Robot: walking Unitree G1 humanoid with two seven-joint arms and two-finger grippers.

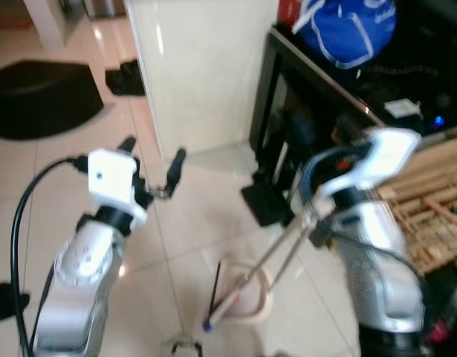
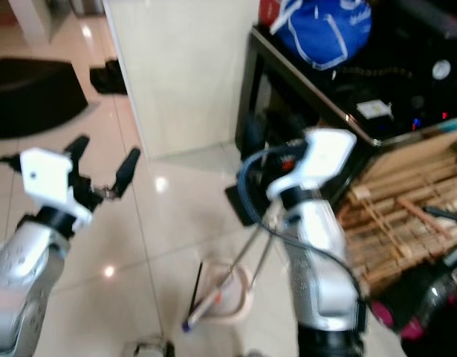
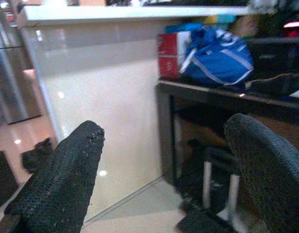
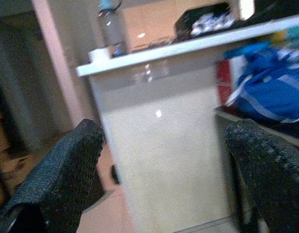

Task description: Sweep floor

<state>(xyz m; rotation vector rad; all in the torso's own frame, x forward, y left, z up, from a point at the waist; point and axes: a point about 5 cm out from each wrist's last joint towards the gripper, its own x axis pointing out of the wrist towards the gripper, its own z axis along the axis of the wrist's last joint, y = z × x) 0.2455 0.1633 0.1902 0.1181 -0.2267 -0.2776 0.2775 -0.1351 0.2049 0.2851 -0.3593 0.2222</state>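
Two textured black fingers [image 3: 61, 184] of the left gripper [image 1: 152, 165] spread wide, released, empty, raised above the glossy cream tiled floor [image 1: 191, 223]. Right gripper [image 4: 164, 174] likewise splayed apart, grasping nothing, aimed at the pale glossy counter [image 4: 159, 126]. Below and between both arms, well under the fingers and untouched: slim metal-handled broom and dustpan set [image 1: 247, 286], resting on the tiles, thin rods leaning up beside the right arm. Further out, a black metal shelf [image 1: 265, 97] carrying a blue fabric bag [image 1: 347, 30]; slatted wooden crate [image 1: 436, 201] at right; dark mat [image 1: 42, 97] at left.
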